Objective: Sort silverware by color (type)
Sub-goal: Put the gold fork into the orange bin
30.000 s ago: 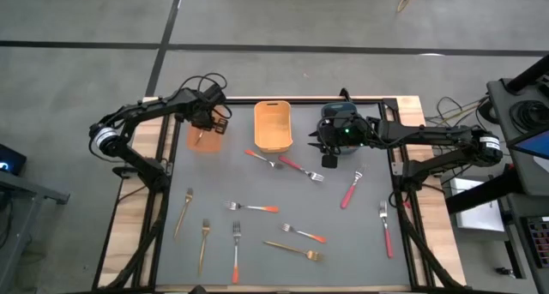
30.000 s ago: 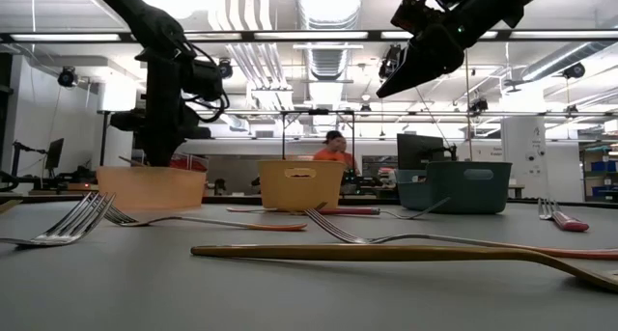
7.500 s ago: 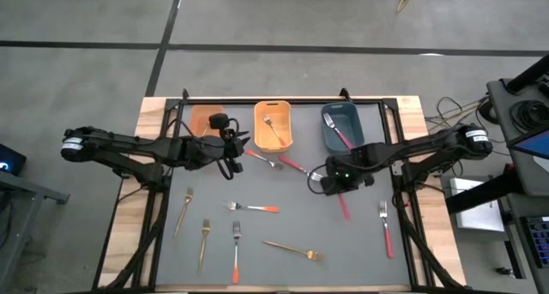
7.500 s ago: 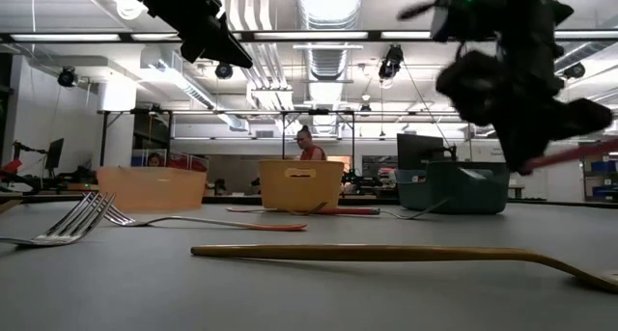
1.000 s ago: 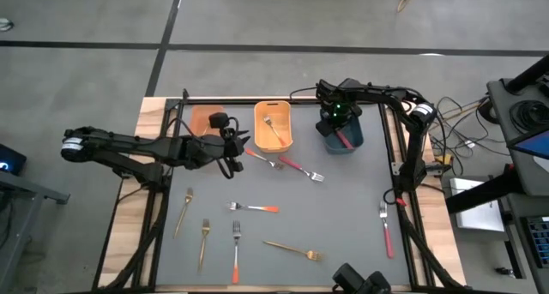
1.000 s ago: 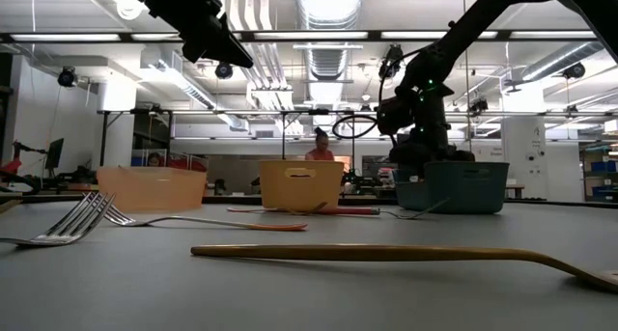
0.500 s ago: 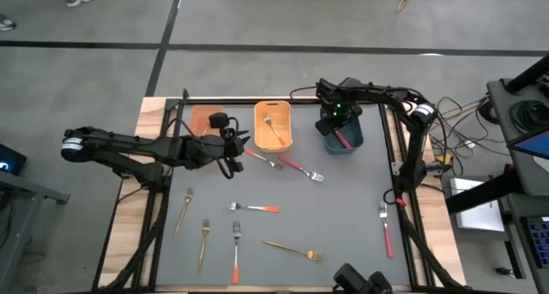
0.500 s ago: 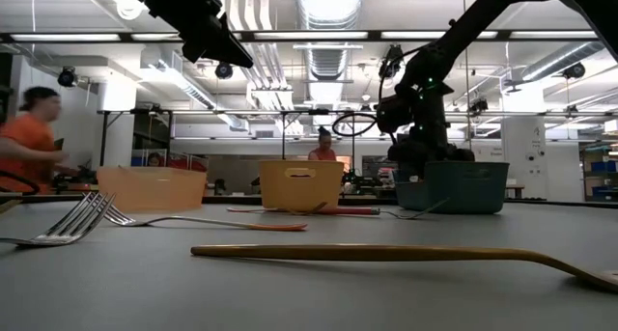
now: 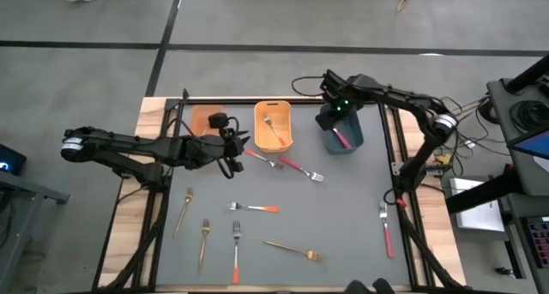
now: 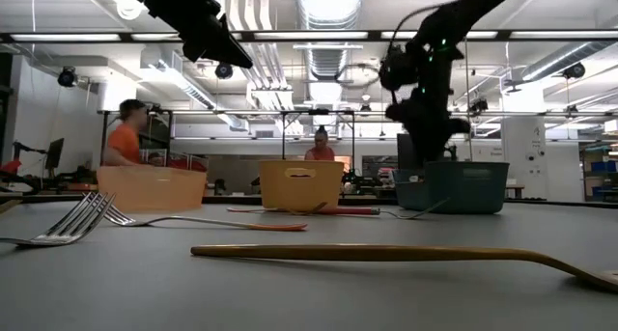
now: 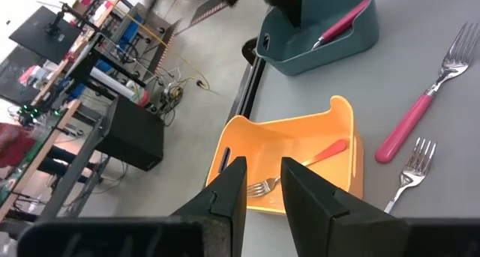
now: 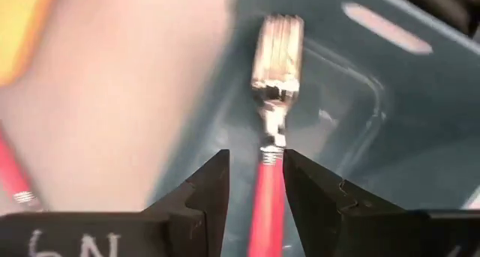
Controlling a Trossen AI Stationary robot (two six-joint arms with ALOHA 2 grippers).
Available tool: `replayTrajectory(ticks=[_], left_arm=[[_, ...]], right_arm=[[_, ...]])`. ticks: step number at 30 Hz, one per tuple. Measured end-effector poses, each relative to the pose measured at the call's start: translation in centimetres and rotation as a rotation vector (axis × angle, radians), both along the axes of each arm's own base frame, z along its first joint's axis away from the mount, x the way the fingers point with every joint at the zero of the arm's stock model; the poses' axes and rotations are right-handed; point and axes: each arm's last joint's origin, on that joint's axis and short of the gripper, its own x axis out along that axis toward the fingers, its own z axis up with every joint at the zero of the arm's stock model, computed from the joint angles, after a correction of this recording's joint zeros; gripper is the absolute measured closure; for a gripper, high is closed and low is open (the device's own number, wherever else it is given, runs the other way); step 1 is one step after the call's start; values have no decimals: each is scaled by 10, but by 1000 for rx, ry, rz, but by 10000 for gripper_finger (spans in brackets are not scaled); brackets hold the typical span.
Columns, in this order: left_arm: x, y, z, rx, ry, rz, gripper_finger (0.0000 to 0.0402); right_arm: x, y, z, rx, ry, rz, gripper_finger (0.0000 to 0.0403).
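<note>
My right gripper (image 9: 336, 114) hangs open above the blue bin (image 9: 355, 145), fingers pointing down. A red-pink-handled fork (image 12: 268, 189) lies in that bin below the gap between the fingers. My left gripper (image 9: 238, 146) hovers over the table near the yellow-orange bin (image 9: 286, 114), its fingers (image 11: 264, 167) a little apart with nothing between them. An orange-handled fork (image 9: 271, 123) lies in the yellow-orange bin. Several gold, orange-handled and red-pink-handled forks lie flat on the grey mat, among them a pink one (image 9: 300, 168) and an orange one (image 9: 260, 158) close to the left gripper.
A peach bin (image 9: 204, 118) stands at the far left, beside the yellow-orange one. Loose forks are spread over the mat's near half: gold (image 9: 293, 249), orange-handled (image 9: 236, 251), red-pink (image 9: 386, 230). People move in the room beyond the table's far edge (image 10: 126, 143).
My right gripper has come down low over the blue bin. The red-pink fork has gone from the mat into the bin.
</note>
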Motion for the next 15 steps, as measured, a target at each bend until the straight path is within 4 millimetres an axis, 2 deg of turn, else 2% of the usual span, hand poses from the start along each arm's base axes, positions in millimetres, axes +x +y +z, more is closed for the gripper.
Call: replayTrajectory(ticks=[4, 8, 15], left_arm=[[-1, 0, -2, -56, -24, 30, 335], [-4, -1, -8, -185, -41, 70, 335], [-12, -5, -21, -445, 6, 86, 335]], right_arm=[[8, 23, 19, -96, -83, 66, 287], [18, 50, 37, -206, -157, 139, 287], [30, 97, 53, -317, -315, 277, 287]])
